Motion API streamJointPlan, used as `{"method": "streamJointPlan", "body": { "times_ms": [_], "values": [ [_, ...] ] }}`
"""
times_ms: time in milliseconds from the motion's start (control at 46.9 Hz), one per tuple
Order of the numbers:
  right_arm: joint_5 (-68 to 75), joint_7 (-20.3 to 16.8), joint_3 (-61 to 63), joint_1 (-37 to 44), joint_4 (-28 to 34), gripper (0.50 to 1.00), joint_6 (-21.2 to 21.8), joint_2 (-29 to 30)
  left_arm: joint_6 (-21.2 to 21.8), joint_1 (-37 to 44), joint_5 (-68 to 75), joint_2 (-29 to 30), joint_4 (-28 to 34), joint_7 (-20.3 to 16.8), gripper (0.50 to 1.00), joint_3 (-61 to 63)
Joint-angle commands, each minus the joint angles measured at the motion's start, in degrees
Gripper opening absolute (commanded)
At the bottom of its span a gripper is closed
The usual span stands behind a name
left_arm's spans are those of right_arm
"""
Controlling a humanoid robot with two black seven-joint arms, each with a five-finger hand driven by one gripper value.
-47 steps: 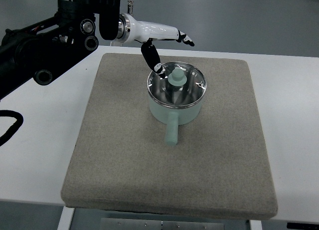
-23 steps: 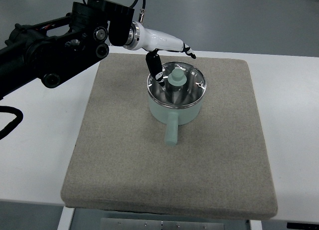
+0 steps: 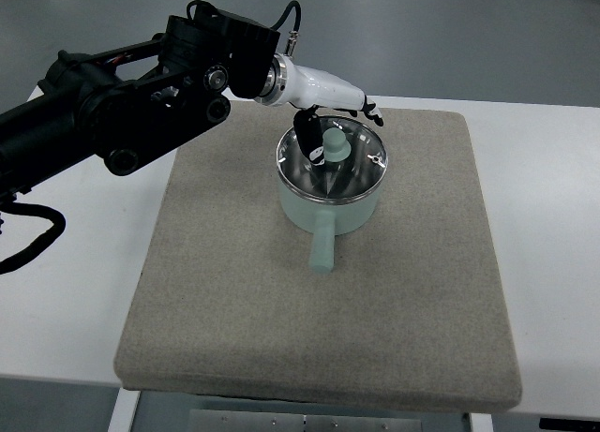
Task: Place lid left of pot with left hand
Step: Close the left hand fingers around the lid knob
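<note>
1 working arm is what you are seeing here: the left hand, coming in from the picture's left edge on a black arm with a white forearm shell. No right arm is showing.

Item 1, change. Over the last second the hand has been travelling rightward and toward the pot's centre. A second ago its dark thumb was hanging at the far-left rim; it is now sitting just beside the knob, on the knob's left. You can take this as the reach closing on the grasp point, with the lift not yet begun.

Item 2, hand state. The fingers are reaching over the far rim, the thumb is dropping down on the near-left side, and the knob is lying in the gap between them. They are partly open and are not holding anything, as far as you can judge; whether the thumb is already touching the knob is hard to tell from this steep view.

Item 3, the lid. It is resting squarely on the pot, a pale green saucepan with its handle pointing toward you. It is lying directly beneath the hand.

Item 4, setting. The pot is standing on a grey mat on a white table. The mat left of the pot is lying bare.
</note>
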Motion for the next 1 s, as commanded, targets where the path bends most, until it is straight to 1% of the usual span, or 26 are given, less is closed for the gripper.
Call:
{"method": "streamJointPlan", "body": {
  "times_ms": [0,64,341,384,554,597,682,725,896,959,981],
  "values": [
    [0.0,0.0,-0.1,0.0,0.0,0.924,0.0,0.0,0.0,-0.1,0.5,-0.1,0.0,0.0,0.844,0.1],
    [0.0,0.0,0.0,0.0,0.0,0.924,0.0,0.0,0.0,-0.1,1.6,-0.1,0.0,0.0,0.834,0.0],
    [0.0,0.0,0.0,0.0,0.0,0.924,0.0,0.0,0.0,-0.4,3.0,0.1,0.1,0.0,0.816,0.0],
    [0.0,0.0,0.0,0.1,0.0,0.924,0.0,0.0,0.0,-0.4,3.1,0.1,0.1,0.0,0.782,0.0],
    [0.0,0.0,0.0,0.0,0.0,0.924,0.0,0.0,0.0,-0.5,3.6,0.2,0.0,0.0,0.776,0.1],
    [0.0,0.0,0.0,0.0,0.0,0.924,0.0,0.0,0.0,-0.5,3.9,0.2,0.0,0.0,0.746,0.0],
    [0.0,0.0,-0.1,0.0,0.0,0.924,0.0,0.0,0.0,-0.5,4.3,0.2,-0.1,0.0,0.735,0.1],
    [-0.1,0.0,-0.1,0.0,0.0,0.924,0.0,0.0,0.0,-0.5,4.3,0.3,-0.1,0.0,0.714,0.1],
    [0.0,0.0,0.0,0.0,0.0,0.924,0.0,0.0,0.0,-0.5,4.3,0.5,-0.3,0.0,0.707,0.1],
    [0.0,0.0,-0.1,0.0,0.0,0.924,0.0,0.0,0.0,-0.5,4.3,0.6,-0.4,0.0,0.666,0.1],
    [0.0,0.0,0.0,0.0,0.0,0.924,0.0,0.0,0.0,-0.5,4.3,0.6,-0.5,0.0,0.666,0.1]
  ]
}}
